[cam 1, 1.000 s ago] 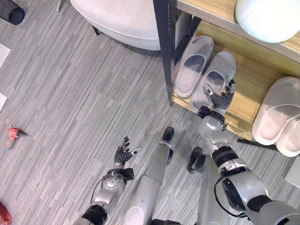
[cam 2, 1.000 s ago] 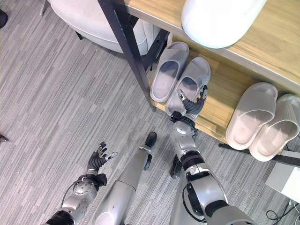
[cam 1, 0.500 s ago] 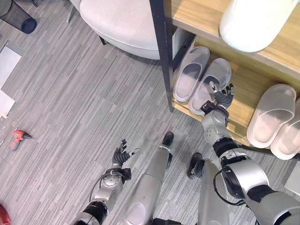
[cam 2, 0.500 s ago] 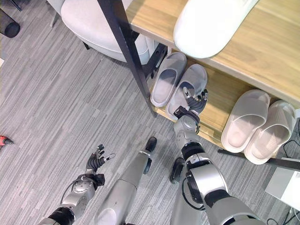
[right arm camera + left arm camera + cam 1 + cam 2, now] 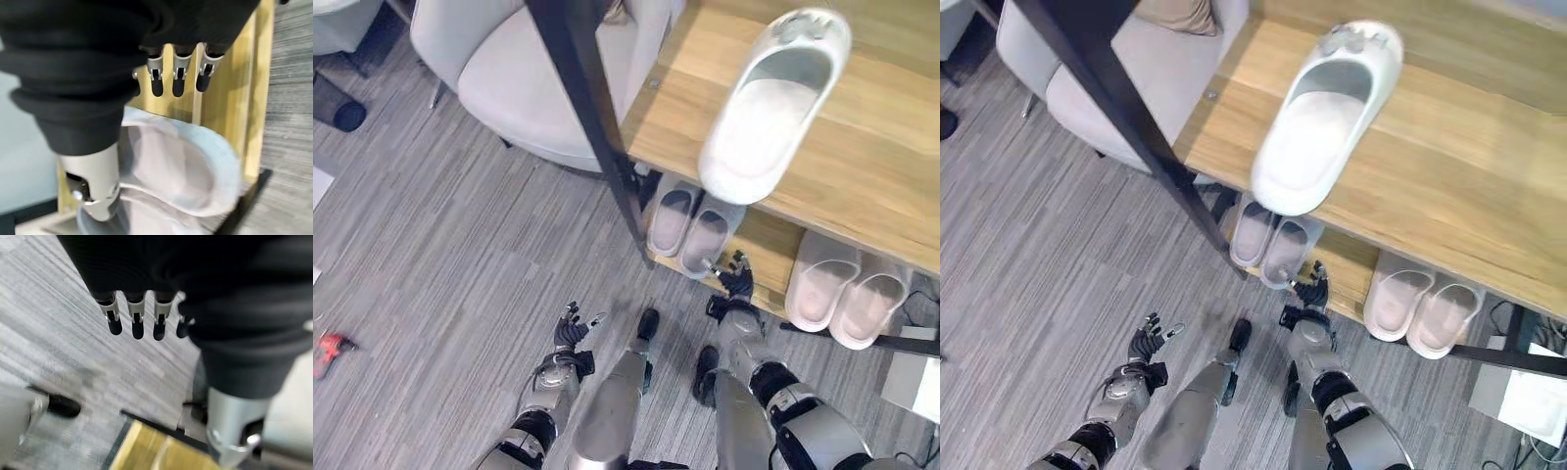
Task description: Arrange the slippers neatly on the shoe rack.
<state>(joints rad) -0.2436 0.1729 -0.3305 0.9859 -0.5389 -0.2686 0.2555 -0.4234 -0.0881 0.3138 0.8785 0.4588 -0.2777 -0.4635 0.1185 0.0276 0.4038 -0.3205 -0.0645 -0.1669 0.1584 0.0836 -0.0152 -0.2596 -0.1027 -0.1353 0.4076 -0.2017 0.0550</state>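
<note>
A wooden shoe rack (image 5: 862, 166) with a black metal post (image 5: 597, 117) is standing on the grey striped floor (image 5: 440, 284), and it is carrying slippers on two levels. On the top shelf a single white slipper (image 5: 771, 103) is lying on its own, its heel end reaching out to the front edge of the board.

On the lower shelf (image 5: 771, 247) two pairs are sitting. The grey pair is tucked just beside the post: the left grey slipper (image 5: 672, 216) and the right grey slipper (image 5: 706, 239) are lying side by side and touching, toes pointing into the rack. Further along the same shelf, well apart from them, the pale pair (image 5: 842, 294) is resting side by side near the front edge.

The right hand (image 5: 734, 281) is hovering at the front edge of the lower shelf, just beside the heel of the right grey slipper, with its fingers (image 5: 177, 78) straight and spread, gripping nothing; in its wrist view the grey slipper is lying beyond the thumb.

The left hand (image 5: 572, 328) is hanging low over the floor, well apart from the rack, fingers relaxed and holding nothing.

A grey upholstered chair (image 5: 524, 73) is standing to the left of the rack, and a small red tool (image 5: 328, 351) is lying on the floor.
</note>
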